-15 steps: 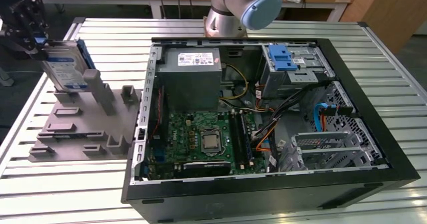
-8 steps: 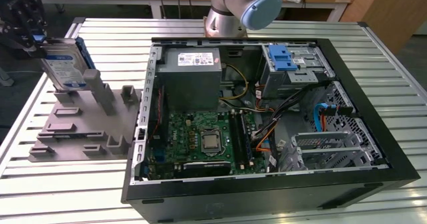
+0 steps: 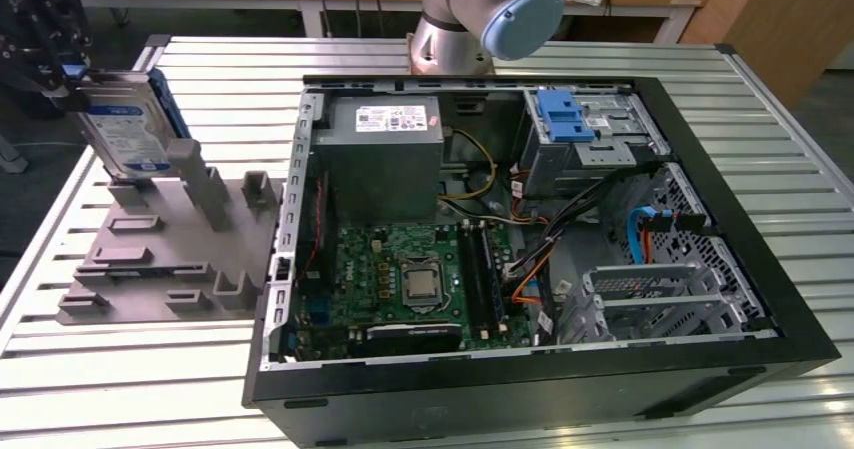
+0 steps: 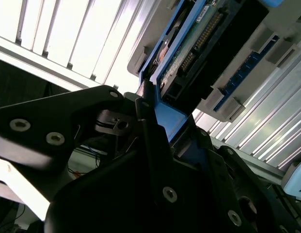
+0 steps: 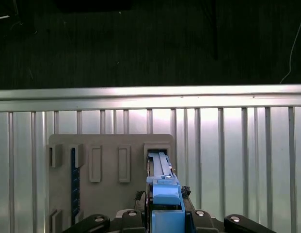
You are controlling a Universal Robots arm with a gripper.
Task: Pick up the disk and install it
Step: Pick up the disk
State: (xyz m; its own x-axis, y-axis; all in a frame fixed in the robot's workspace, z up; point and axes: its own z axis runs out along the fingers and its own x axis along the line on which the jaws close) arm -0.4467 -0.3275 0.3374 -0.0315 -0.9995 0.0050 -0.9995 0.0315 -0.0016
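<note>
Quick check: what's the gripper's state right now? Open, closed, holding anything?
Gripper: jaws closed on the upper edge of the disk, which stands upright at the grey holder.

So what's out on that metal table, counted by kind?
disk, gripped by the claw: 1
grey holder stand: 1
open computer case: 1
Total: 3
</note>
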